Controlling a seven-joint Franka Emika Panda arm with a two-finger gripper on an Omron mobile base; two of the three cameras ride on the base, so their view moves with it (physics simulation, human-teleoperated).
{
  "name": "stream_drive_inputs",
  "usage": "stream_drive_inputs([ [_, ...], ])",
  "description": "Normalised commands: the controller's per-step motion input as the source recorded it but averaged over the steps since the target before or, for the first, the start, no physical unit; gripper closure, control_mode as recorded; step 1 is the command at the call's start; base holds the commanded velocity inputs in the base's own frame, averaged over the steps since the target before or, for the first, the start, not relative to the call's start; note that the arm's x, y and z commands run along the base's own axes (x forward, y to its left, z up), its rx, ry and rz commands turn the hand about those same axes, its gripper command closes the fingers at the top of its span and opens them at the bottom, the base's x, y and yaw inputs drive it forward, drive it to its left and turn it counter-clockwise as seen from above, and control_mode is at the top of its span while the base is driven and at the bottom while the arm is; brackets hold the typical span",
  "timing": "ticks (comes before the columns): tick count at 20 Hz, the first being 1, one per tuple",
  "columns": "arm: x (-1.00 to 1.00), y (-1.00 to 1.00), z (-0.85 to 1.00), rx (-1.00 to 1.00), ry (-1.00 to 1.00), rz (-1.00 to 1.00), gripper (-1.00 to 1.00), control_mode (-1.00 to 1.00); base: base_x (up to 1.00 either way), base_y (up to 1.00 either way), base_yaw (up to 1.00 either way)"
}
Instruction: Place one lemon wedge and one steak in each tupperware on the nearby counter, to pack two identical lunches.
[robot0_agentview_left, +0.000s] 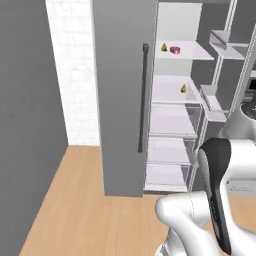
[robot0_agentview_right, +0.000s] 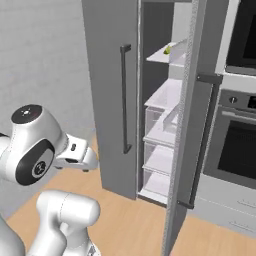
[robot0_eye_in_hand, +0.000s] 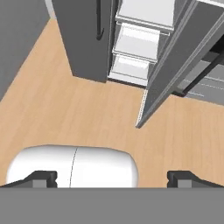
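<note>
Two lemon wedges (robot0_agentview_left: 164, 47) sit in the open fridge (robot0_agentview_left: 175, 120) ahead of you: one on the top shelf (robot0_agentview_left: 192, 50) beside a small red steak (robot0_agentview_left: 174, 49), the other (robot0_agentview_left: 183, 88) alone on the shelf below, towards its right side. From the right base view you catch just a sliver of yellow-green on the upper shelf (robot0_agentview_right: 167, 50), past the edge of the right door (robot0_agentview_right: 187, 125). The left door (robot0_agentview_left: 122, 95) is closed, its dark handle (robot0_agentview_left: 143, 97) running down its right edge. The gripper (robot0_eye_in_hand: 111, 178) is spread as wide as it goes and holds nothing; in the hand view its two dark tips point down at the wooden floor (robot0_eye_in_hand: 78, 118), well short of the shelves. Judging by their look, the wedges should be light and a little soft, with a slick rind, so you would do best to close across the flat cut faces low down rather than on the pointed top, and squeeze gently. The steak looks flat, limp and probably greasy; take it across its short width near the middle so it does not droop or slide out. Nothing is packed yet, and you will have to find the tupperware on the counter once you have something in hand.
</note>
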Motion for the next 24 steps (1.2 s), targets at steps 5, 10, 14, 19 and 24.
stream_drive_inputs([
  [5, 0.0, 0.0, 0.0, 0.0, 0.0, 0.0, -1.0, 1.0, 0.97, 0.44, -0.43],
  [10, 0.0, 0.0, 0.0, 0.0, 0.0, 0.0, -1.0, 1.0, 0.77, 0.1, -0.25],
  [14, 0.0, 0.0, 0.0, 0.0, 0.0, 0.0, -1.0, 1.0, 0.84, 0.07, -0.29],
  [19, 0.0, 0.0, 0.0, 0.0, 0.0, 0.0, -1.0, 1.0, 0.62, 0.0, -0.18],
  [24, 0.0, 0.0, 0.0, 0.0, 0.0, 0.0, -1.0, 1.0, 0.5, 0.0, -0.06],
])
